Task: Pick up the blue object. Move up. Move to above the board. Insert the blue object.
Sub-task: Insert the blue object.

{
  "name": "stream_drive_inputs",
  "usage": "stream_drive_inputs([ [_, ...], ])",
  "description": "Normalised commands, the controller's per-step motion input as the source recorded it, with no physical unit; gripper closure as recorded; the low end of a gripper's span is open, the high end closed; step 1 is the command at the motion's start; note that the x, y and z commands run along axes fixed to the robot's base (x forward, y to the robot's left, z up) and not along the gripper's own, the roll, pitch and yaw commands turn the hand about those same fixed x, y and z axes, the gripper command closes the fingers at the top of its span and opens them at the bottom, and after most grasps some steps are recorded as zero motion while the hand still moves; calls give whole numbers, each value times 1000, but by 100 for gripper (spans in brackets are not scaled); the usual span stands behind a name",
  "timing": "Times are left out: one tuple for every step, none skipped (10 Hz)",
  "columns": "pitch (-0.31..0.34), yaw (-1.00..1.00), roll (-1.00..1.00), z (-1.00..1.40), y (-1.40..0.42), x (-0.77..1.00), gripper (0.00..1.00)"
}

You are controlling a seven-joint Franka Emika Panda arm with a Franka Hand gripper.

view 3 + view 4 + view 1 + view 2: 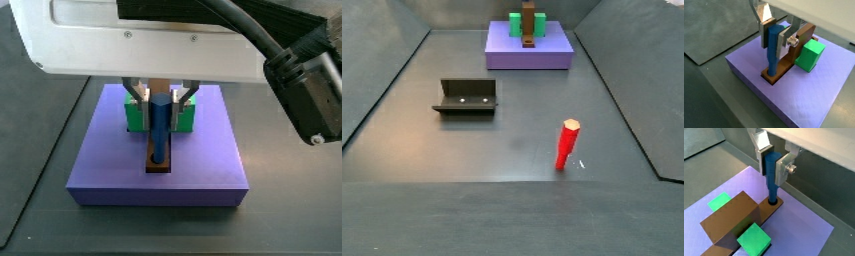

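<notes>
My gripper is shut on the blue object, a slender blue peg held upright between the silver fingers. Its red end does not show. The peg's lower end sits in the round hole at the near end of the board, a narrow brown plank lying on a purple platform. Both wrist views show this: gripper, peg, board. In a side view the gripper hangs over the platform with the peg standing on the board.
A dark brown box stands on the board, with green blocks on either side. On the grey floor a red peg stands upright and the fixture stands to the left. The purple platform is at the far end.
</notes>
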Motion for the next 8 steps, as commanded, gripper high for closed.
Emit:
stream_drive_inputs([
  [-4, 0, 0, 0, 0, -80, 100],
  [0, 0, 0, -34, 189, 0, 100],
  [0, 23, 0, -111, -26, 9, 100],
  [-11, 0, 0, -620, 0, 23, 100],
  [-10, 0, 0, -826, 0, 143, 100],
  [0, 0, -41, -546, 0, 251, 100],
  [-40, -40, -154, -300, -131, 411, 100],
  [-114, 0, -164, -403, -103, 169, 100],
])
